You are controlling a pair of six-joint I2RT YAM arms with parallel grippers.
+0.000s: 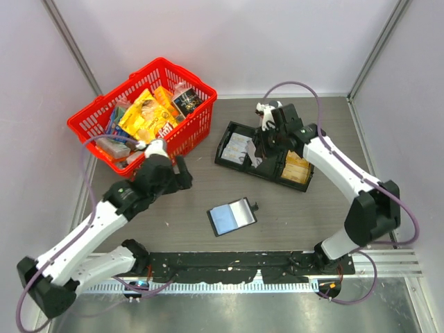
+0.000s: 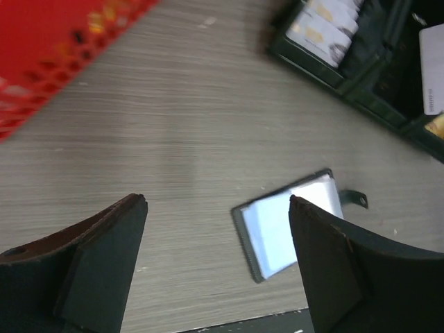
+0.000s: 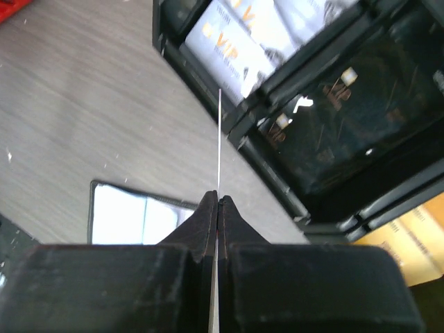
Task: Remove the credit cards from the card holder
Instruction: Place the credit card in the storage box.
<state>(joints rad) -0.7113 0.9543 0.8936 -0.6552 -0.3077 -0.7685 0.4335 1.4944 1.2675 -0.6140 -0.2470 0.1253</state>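
**Ana:** Where is the card holder (image 1: 232, 216) seen?

**Ben:** It is laid open and flat on the grey surface (image 1: 208, 187), in front of the two arms and between them. A light blue face and a grey face are shown. Its little tab is stuck out at one side. It is touched by nothing. Whether a card is tucked inside cannot be told.

**Ana:** What is done by the right claw (image 3: 218, 201)?

**Ben:** It is squeezed tight on one thin card (image 3: 219, 139). From the right wrist only the edge of that card is seen. The card is held up over the long black tray (image 1: 225, 147), near the middle box.

**Ana:** What is found in the tray?

**Ben:** Pale grey cards (image 1: 239, 147) are piled in the left box. Yellow cards (image 1: 297, 168) are laid in the right box. From above, much of the middle box is hidden by the right arm.

**Ana:** How is the left claw (image 2: 216, 201) held?

**Ben:** Its fingers are spread wide and nothing is held in them. It is held above the surface, near the red basket (image 1: 194, 128). The card holder is seen past its fingers, apart from them. The basket is filled with snack packs.
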